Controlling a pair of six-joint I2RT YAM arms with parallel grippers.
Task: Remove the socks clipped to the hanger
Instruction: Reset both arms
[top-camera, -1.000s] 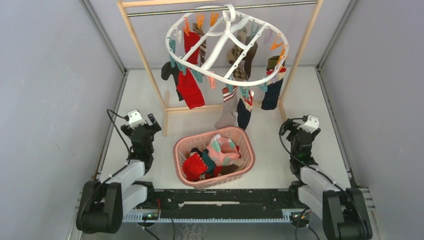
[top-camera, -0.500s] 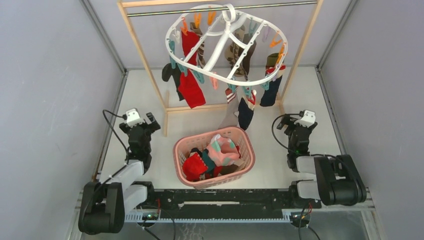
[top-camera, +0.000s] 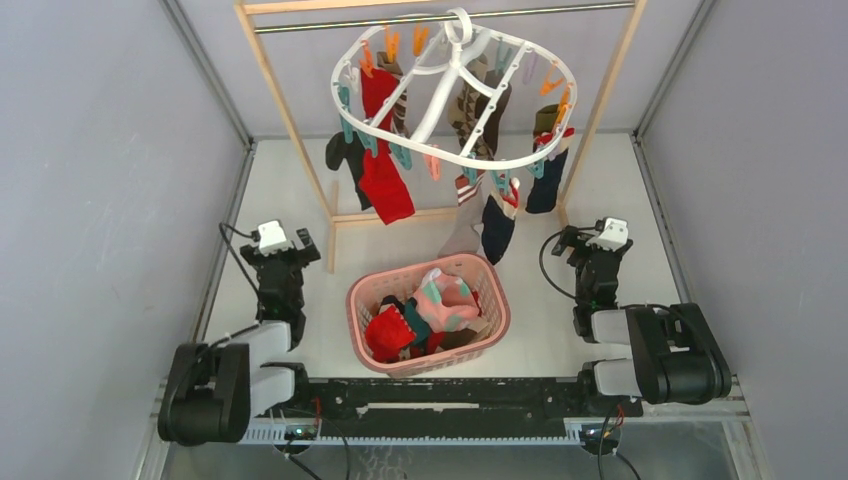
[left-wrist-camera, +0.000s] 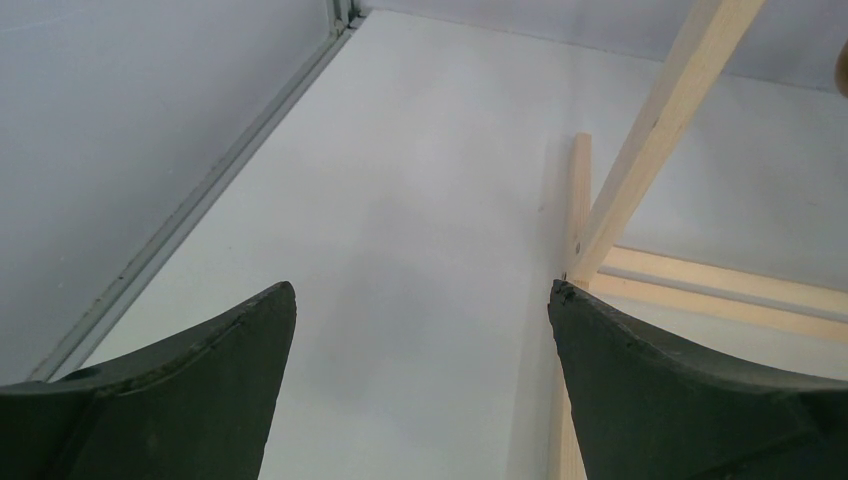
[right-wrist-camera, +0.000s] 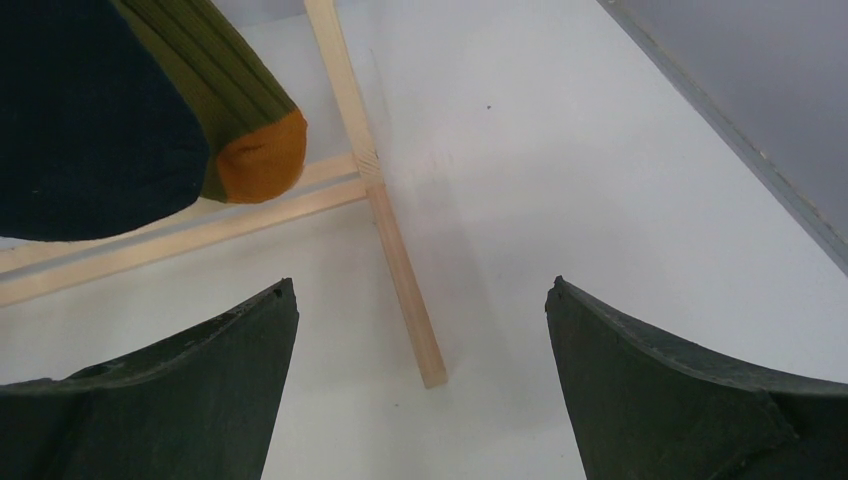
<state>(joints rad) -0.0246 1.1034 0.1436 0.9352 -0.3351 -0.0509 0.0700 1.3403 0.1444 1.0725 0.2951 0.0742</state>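
Done: A heap of socks lay in the basket (top-camera: 497, 290), which sat on the table (top-camera: 610, 190) between your two arms. I took those as the ones already unclipped.
Remaining: Many socks (top-camera: 385, 185) hung from the hanger (top-camera: 440, 80): red and black at the left, brown patterned ones in the middle, navy at the near edge and the right. You were well short of finished, by my reading.
Hanger: It hung by its hook from the bar of the rail (top-camera: 290, 110) at the back, high above the table and well apart from both grippers.
Left gripper (left-wrist-camera: 420, 300): Its jaws stood wide and held nothing. It sat low over bare table, with the rail's left post and foot just ahead to its right.
Right gripper (right-wrist-camera: 420, 295): Its jaws also stood wide and held nothing. The rail's right foot lay ahead of it, and a navy sock (right-wrist-camera: 90, 120) and an olive sock (right-wrist-camera: 250, 150) with an orange toe hung above and to its left.
Edges: You had the rail's posts either side of the hanger, its feet running toward you along the table, and grey walls (top-camera: 100, 200) close on both flanks.
Open room: Bare table lay before each gripper. The gap between the posts, above the basket, looked to me the freest way up to the near socks.
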